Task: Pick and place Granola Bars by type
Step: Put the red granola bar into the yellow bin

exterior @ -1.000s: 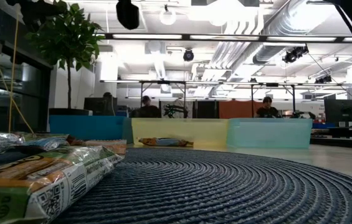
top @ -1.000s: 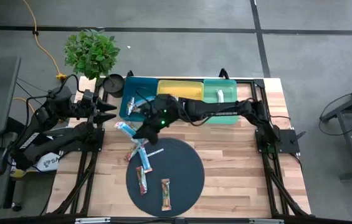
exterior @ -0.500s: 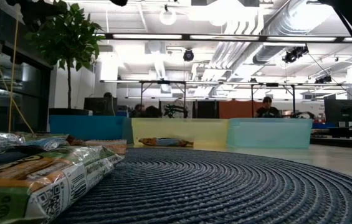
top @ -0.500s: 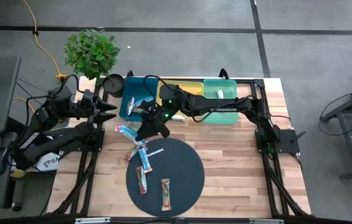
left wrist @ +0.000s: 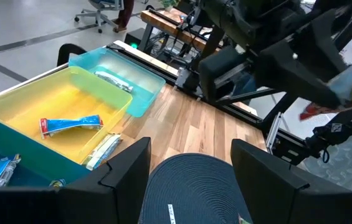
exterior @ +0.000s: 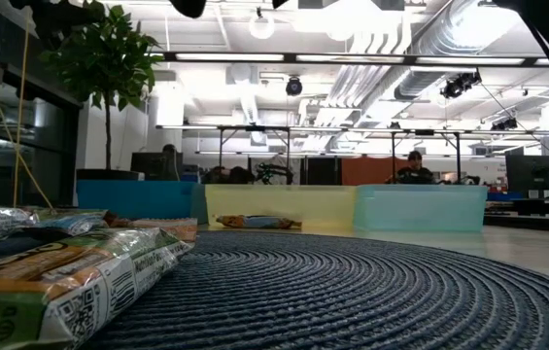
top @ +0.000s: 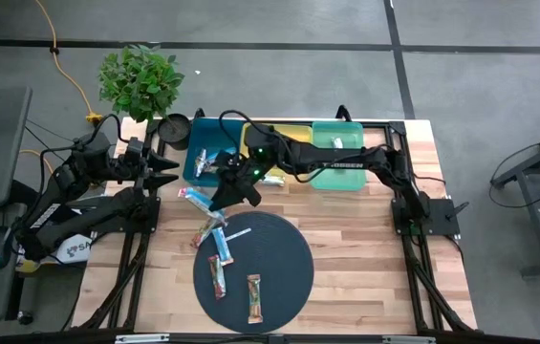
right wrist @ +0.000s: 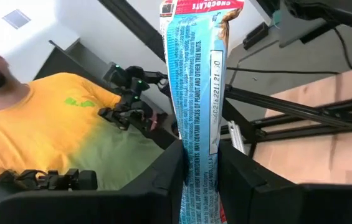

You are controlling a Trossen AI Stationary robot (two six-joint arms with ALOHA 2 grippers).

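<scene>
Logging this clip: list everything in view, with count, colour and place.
Glossy wrapped granola bars: five loose, multicolour and blue, on and beside the mat; more in the bins.
Round dark woven mat: one, front centre.
Plastic bins: three, blue, yellow, green, back row.
Thin white strip: one, at the mat's edge.
Leafy potted plant: one, green, back left.
Person: one, yellow-green shirt, beyond the table.
Left pincer: open, empty, left side.
Right pincer: shut on blue bar, by the blue bin.

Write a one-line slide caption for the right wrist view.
Right gripper, jaws shut on a blue granola bar, holds it upright before a person in a yellow shirt.
</scene>
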